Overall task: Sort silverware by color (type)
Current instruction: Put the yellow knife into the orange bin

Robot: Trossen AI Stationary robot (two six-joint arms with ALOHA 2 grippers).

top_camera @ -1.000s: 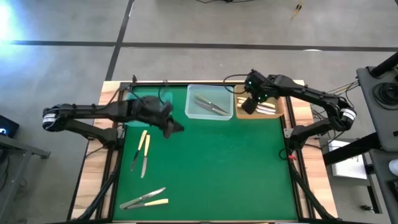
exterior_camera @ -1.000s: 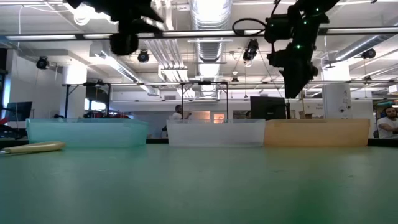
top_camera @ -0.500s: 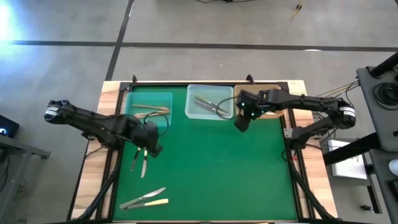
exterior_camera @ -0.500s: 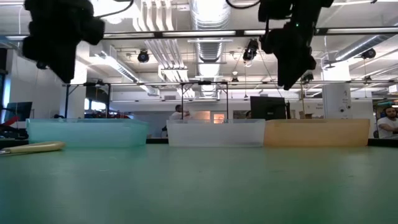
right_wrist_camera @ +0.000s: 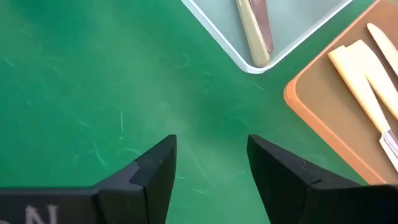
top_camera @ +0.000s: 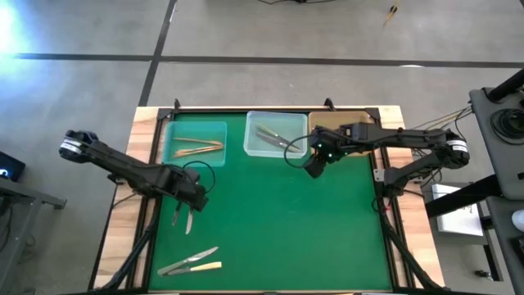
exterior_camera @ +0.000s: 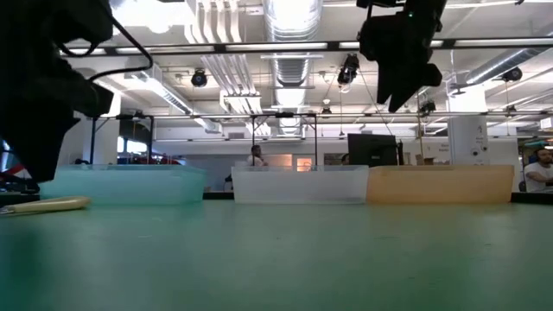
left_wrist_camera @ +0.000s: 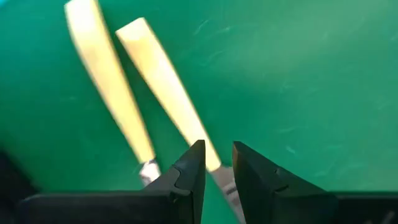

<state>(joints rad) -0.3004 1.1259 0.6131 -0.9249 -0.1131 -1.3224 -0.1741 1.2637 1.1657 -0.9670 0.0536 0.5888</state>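
My left pincer has come down from beside the teal tray onto the pair of cream-handled knives lying on the green worktop, and in the left wrist view its fingers stand only a narrow slit apart, straddling the near knife where handle meets blade; nothing is gripped yet as far as I can tell. My right pincer has pulled back off the orange tray and now hangs over bare worktop just in front of the clear tray, its fingers spread wide and empty, so I judge its last piece is delivered. The orange tray holds cream-handled pieces, the clear tray pale greenish-handled ones, the teal tray golden-bronze ones. Two more pieces lie near the front edge of the worktop, one pale greenish-handled, one cream-handled. So the sort is well along, with four pieces left out, and I reckon the left arm is about to close on one that belongs far across in the orange tray
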